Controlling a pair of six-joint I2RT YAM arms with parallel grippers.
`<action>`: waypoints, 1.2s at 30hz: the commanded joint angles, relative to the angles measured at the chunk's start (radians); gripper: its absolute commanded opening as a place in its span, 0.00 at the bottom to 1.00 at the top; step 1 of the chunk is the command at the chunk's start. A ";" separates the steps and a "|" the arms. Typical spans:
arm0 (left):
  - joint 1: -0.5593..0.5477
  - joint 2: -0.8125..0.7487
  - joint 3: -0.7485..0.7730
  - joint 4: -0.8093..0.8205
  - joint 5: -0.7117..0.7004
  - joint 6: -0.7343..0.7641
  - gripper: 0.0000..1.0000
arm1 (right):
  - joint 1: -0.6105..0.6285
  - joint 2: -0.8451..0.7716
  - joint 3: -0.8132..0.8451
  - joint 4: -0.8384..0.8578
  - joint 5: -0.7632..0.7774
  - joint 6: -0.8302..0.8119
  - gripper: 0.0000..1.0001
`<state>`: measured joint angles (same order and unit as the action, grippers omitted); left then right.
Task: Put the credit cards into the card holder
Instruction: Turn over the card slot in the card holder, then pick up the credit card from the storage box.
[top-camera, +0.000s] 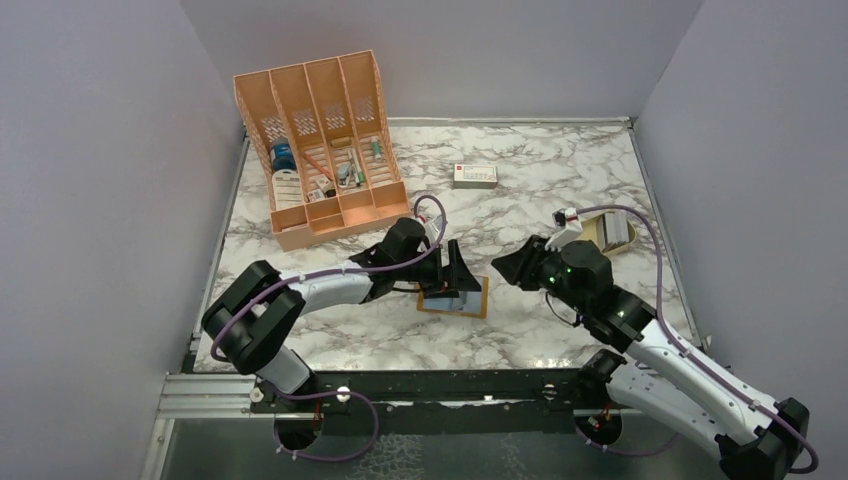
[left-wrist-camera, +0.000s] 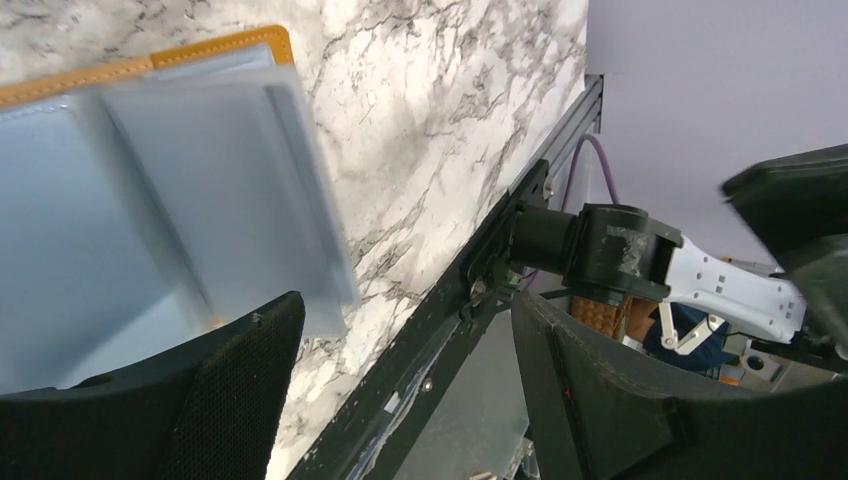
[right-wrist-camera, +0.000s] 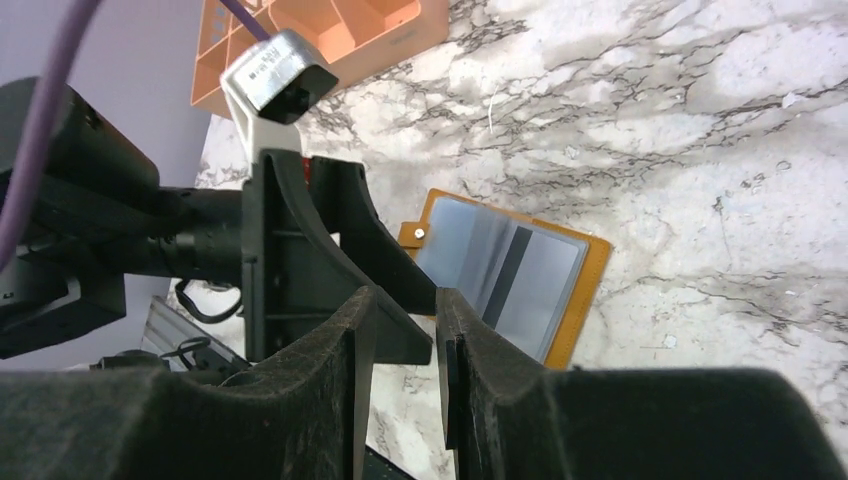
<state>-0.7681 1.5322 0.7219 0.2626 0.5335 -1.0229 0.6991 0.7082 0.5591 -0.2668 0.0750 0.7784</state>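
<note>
While both arms lean in over the middle of the bench (top-camera: 560, 170), the card holder (top-camera: 462, 299) lies opened flat right under the left hand (top-camera: 460, 278). It's a neat rectangle with a mustard-orange rim and smooth grey-blue lining. That hand is spread wide and released, gripping nothing, with one mesh-textured black pad low over the lining. The right hand (right-wrist-camera: 437, 300) hovers just at 3 o'clock of the holder. Its chunky matte pads are nearly together with only a slit between them, and I can't see anything in that slit.

Bench top is glossy white marble-look with grey veins, an aluminium rail (top-camera: 200, 395) along the near edge and plain pale lilac walls (top-camera: 100, 200) on three sides. From the holder, a peach plastic desk organiser (top-camera: 320, 150) with perforated dividers sits at 11 o'clock. A little white box (top-camera: 474, 175) with a red mark is at 12. A tan oval dish (top-camera: 625, 246) is at 2, and the grey-silver slabs in it look like the credit cards (top-camera: 615, 230).

Only the overhead view catches the box and dish. The right wrist camera is the one that shows the small stud (right-wrist-camera: 419, 233) on the holder's tab and a dark stripe across the lining. Could be a card or the fold, can't tell. The left wrist camera is so close the lining goes blurry.
</note>
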 joint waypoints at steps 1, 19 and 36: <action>-0.022 0.024 0.033 0.040 0.007 0.005 0.78 | 0.005 -0.014 0.064 -0.062 0.064 -0.037 0.29; 0.000 -0.117 0.071 -0.264 -0.165 0.246 0.78 | 0.003 0.177 0.225 -0.147 0.395 -0.300 0.38; 0.079 -0.330 0.221 -0.729 -0.087 0.666 0.79 | -0.390 0.623 0.426 -0.208 0.464 -0.625 0.41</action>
<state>-0.6937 1.2560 0.8722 -0.3244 0.4011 -0.5056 0.4023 1.2461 0.9272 -0.4068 0.4782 0.2279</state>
